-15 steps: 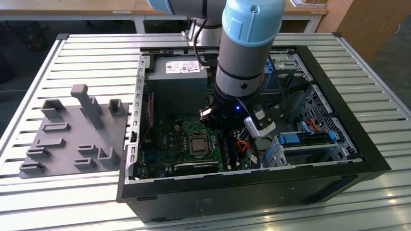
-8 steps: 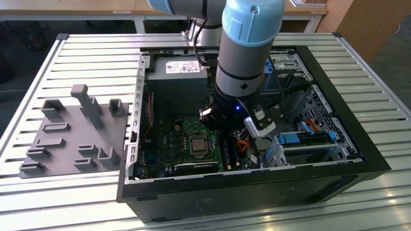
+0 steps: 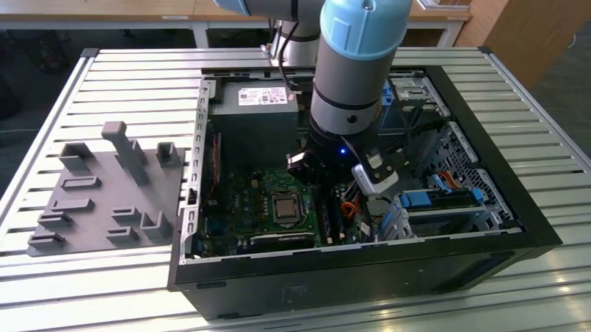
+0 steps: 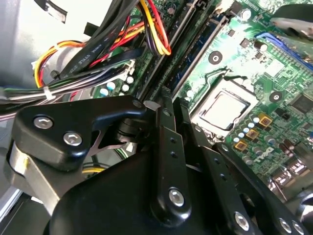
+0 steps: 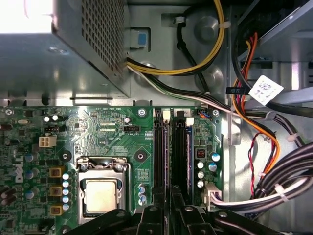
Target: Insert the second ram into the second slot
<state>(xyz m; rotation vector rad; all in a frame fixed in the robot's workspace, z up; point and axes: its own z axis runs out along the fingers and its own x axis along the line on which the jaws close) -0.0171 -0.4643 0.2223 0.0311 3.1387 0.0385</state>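
My gripper (image 3: 325, 197) reaches down into the open computer case (image 3: 517, 207), at the end of the two parallel memory slots (image 5: 161, 147) beside the processor socket (image 5: 100, 193). In the second wrist view its black fingers (image 4: 166, 127) are drawn almost together at the gripper (image 4: 175, 104). A thin dark blue board, the second ram (image 4: 195, 55), runs on edge along a slot straight out from the narrow gap between them. Which of the two slots holds it I cannot tell. In the first wrist view the gripper (image 5: 168, 210) covers the near ends of both slots.
Bundles of black, yellow and red cables (image 4: 112, 44) hang close beside the slots. The power supply (image 3: 254, 104) sits at the back of the case and blue drive-bay clips (image 3: 434, 200) at the exterior view's right. A grey parts holder (image 3: 106, 190) lies on the slatted table.
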